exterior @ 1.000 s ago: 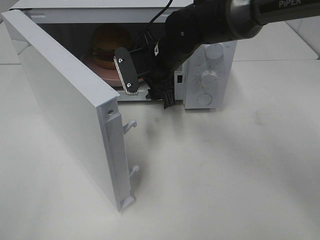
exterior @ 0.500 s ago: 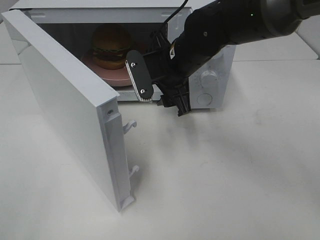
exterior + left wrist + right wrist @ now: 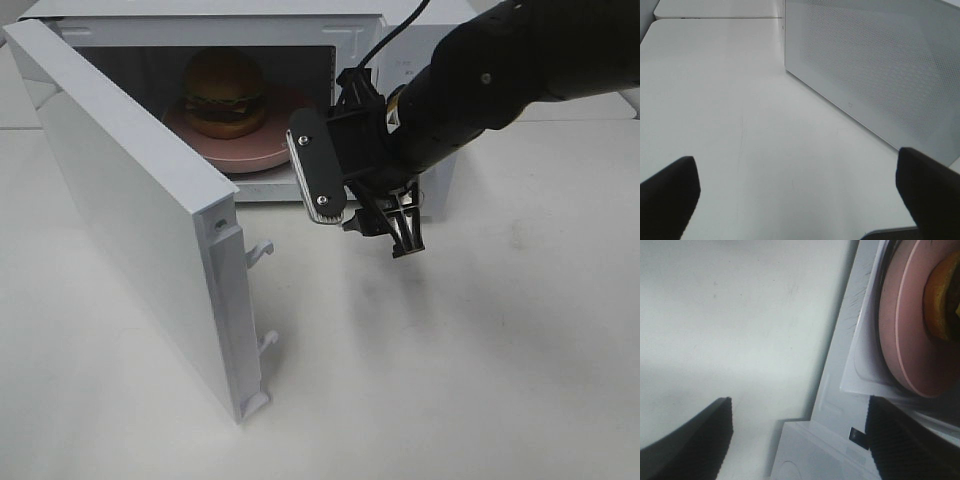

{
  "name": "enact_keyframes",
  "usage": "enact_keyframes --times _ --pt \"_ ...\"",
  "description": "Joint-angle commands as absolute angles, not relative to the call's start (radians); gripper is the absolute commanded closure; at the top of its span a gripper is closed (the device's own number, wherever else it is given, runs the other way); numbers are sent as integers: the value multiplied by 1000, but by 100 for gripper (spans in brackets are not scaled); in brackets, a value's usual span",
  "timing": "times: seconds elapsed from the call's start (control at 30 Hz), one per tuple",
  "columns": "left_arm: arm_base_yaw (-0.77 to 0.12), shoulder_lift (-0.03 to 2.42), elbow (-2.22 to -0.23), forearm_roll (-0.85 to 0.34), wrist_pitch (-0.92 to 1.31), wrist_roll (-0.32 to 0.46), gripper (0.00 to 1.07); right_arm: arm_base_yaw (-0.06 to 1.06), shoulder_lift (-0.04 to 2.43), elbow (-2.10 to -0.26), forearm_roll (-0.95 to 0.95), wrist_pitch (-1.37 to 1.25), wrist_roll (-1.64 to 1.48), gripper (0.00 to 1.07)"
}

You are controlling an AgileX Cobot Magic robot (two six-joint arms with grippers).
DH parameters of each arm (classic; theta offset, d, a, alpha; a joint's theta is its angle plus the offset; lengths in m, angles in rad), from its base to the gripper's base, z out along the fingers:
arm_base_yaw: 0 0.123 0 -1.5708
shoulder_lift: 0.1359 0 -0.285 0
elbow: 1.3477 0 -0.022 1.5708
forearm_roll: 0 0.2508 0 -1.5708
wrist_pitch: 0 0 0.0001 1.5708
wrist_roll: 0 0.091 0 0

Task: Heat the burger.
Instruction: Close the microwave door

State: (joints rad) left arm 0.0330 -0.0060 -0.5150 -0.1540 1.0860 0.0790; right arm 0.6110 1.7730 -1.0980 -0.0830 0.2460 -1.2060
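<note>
The right hand (image 3: pixel 366 228) has been drawn back out of the microwave (image 3: pixel 200 12) over the last second. It has been carried from just in front of the pink plate (image 3: pixel 272 152) towards 4 o'clock in the high view. It is now held outside the cavity, before the 3 o'clock end of the oven front. Its jaws are spread apart and nothing is carried between them. In the right wrist view only bare worktop and the oven's sill are seen between the fingers.

The burger (image 3: pixel 225 92) has not been disturbed by the withdrawal. It is seated upright on the pink plate inside the cavity, at about 11 o'clock in the high view.

The door (image 3: pixel 130 220) is swung wide open, out towards 8 o'clock from the cavity, with its latch hooks exposed at the free edge.

The left hand (image 3: pixel 797 205) is not seen in the high view. In its own wrist view it is spread wide and empty above the worktop (image 3: pixel 740 125), with the door's meshed outer face close ahead.

The loading step is therefore judged complete. The door remains to be shut and the controls to be set. The left hand is judged well placed for pushing the door.
</note>
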Motion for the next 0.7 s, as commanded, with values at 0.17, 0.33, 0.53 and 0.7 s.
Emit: enact_keyframes --times 0.17,0.33,0.53,0.7 --pt "31 -21 -516 -162 1073 77 7 605 1678 -1002 -88 226 -1120 35" --pt "31 -21 -516 -162 1073 77 7 605 1603 -925 -88 224 -1039 35" --pt "31 -21 -516 -162 1073 77 7 605 1552 -885 -88 230 -945 35" --pt "31 -21 -516 -162 1073 77 7 605 1446 -826 -87 263 -717 35"
